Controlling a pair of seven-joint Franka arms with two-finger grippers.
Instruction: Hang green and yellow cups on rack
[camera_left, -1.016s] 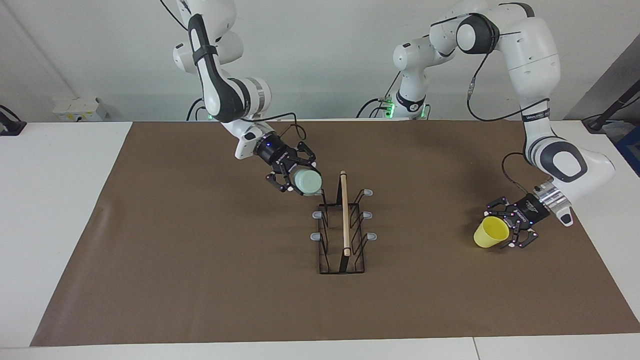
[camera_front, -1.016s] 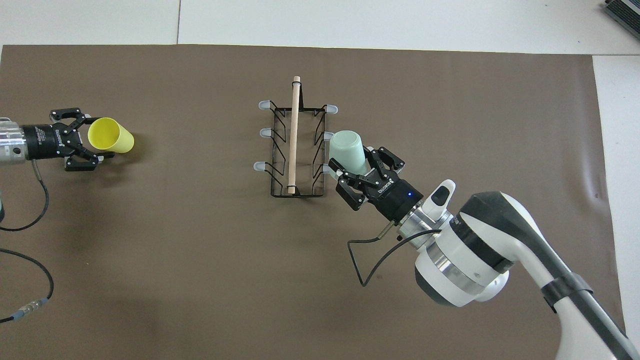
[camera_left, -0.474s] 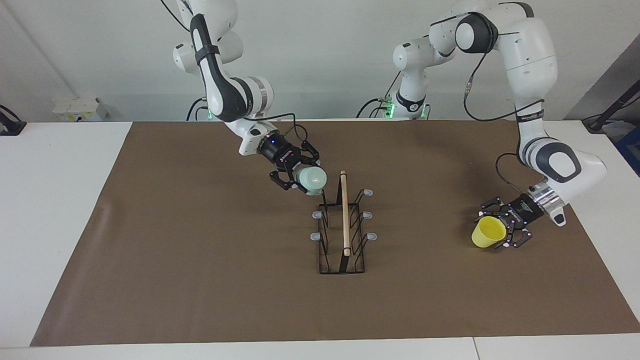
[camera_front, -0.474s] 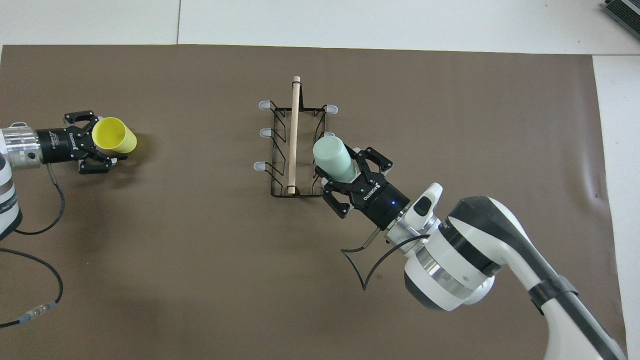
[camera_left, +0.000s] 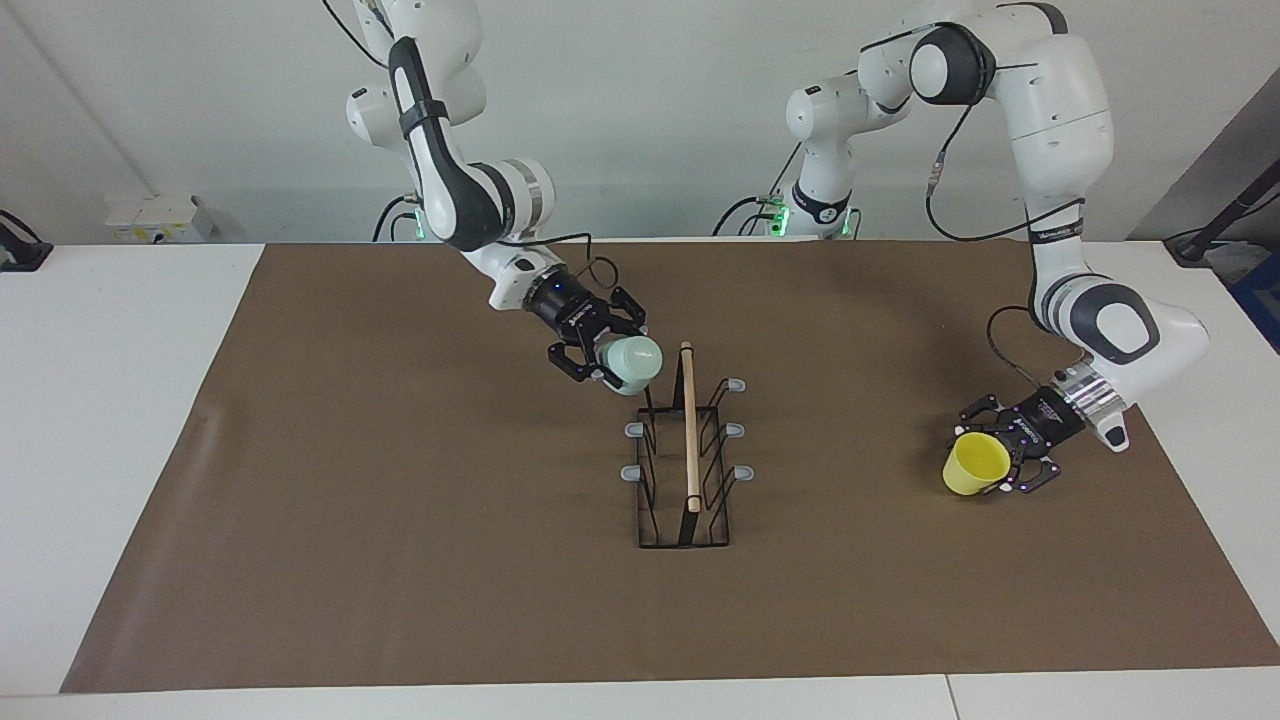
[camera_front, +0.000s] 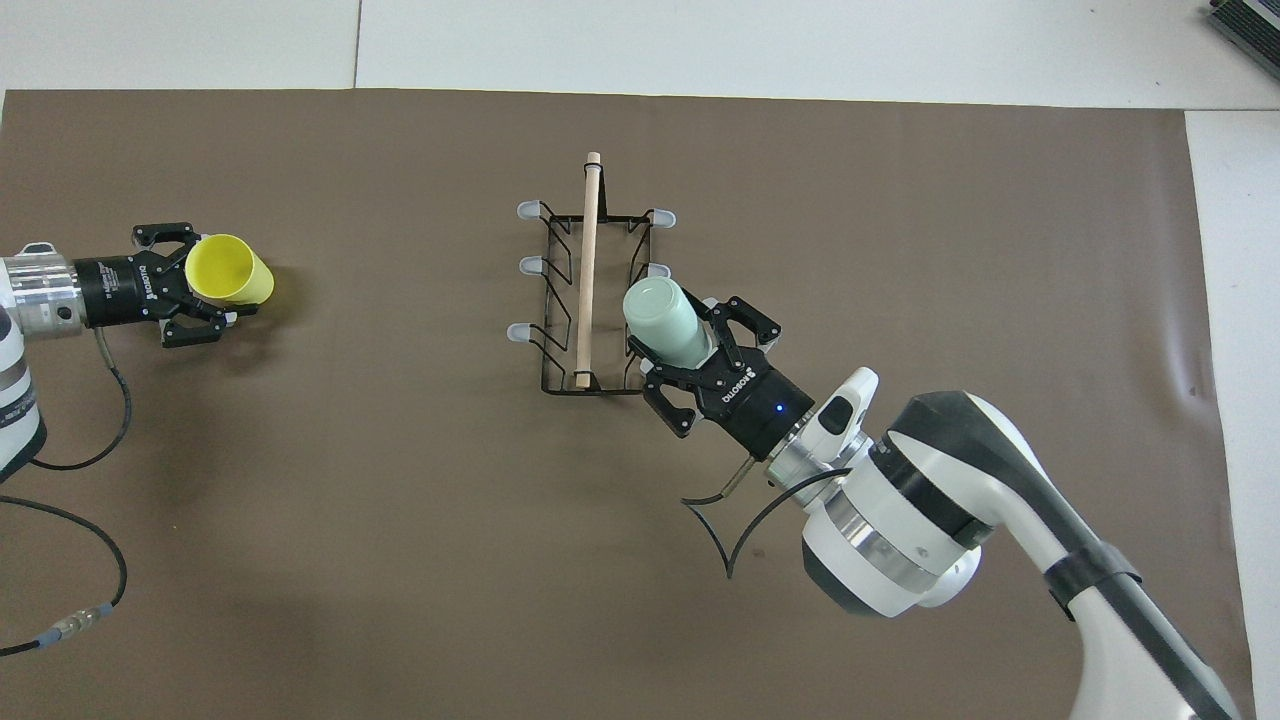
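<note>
The black wire rack (camera_left: 689, 430) with a wooden top rod stands mid-mat; it also shows in the overhead view (camera_front: 587, 280). My right gripper (camera_left: 618, 358) is shut on the pale green cup (camera_left: 634, 362), held on its side, bottom toward the rod, over the rack's end nearest the robots on the right arm's side. In the overhead view the green cup (camera_front: 660, 318) in the right gripper (camera_front: 682, 332) covers the peg there. My left gripper (camera_left: 1002, 460) is closing on the yellow cup (camera_left: 975, 463), tilted low over the mat at the left arm's end, also in the overhead view (camera_front: 232, 272).
A brown mat (camera_left: 400, 520) covers the white table. The rack's other grey-tipped pegs (camera_left: 737, 429) stick out bare on both sides. A cable (camera_front: 60, 500) trails from the left arm over the mat.
The right gripper has carried the green cup in over the rack's near pegs and turned it more on its side. The left gripper with the yellow cup shifted slightly.
</note>
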